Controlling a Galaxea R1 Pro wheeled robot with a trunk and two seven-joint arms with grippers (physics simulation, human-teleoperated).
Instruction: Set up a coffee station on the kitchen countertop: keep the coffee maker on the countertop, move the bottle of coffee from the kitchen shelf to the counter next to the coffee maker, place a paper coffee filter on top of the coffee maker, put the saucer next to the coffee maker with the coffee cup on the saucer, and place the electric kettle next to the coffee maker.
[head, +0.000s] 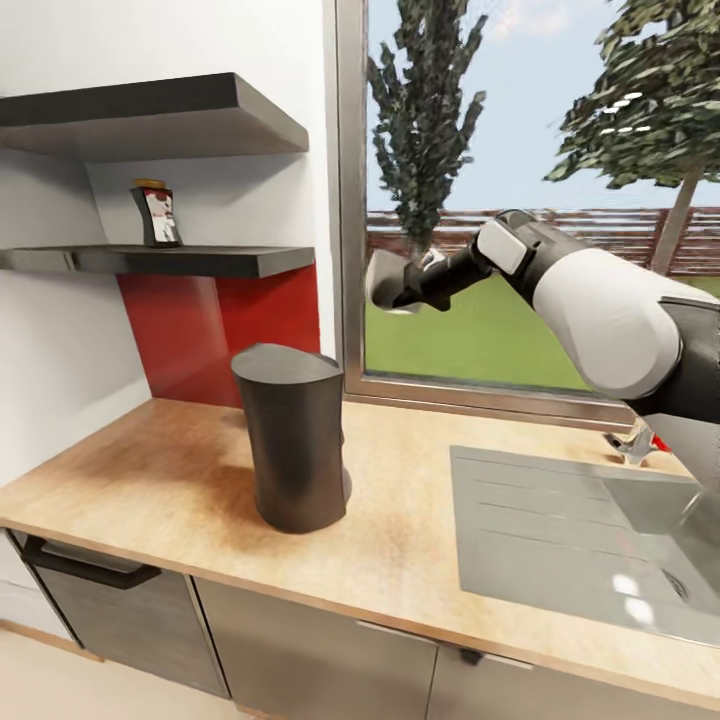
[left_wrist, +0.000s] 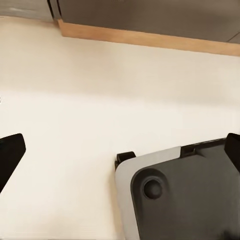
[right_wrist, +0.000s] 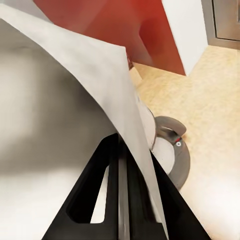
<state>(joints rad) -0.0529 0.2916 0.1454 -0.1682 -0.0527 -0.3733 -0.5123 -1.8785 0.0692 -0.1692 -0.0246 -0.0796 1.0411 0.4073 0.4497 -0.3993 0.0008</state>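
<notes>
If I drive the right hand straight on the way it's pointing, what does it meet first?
Probably the coffee maker: the right wrist view looks along the right hand toward its top on the counter. The held paper filter hides much of the line, so depth is unclear.

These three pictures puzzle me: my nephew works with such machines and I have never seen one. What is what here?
They are simulator renders from a two-armed wheeled robot. The large picture looks down from its head: the white and black right arm reaches across the window, and its right hand pinches a pale grey paper coffee filter. On the light wooden countertop stands the tall dark grey coffee maker, beside a grey steel sink. A small bottle of coffee sits on the dark wall shelf. The right wrist camera looks along the closed black fingers gripping the filter. The left wrist camera points at pale floor, its fingertips spread wide.
</notes>
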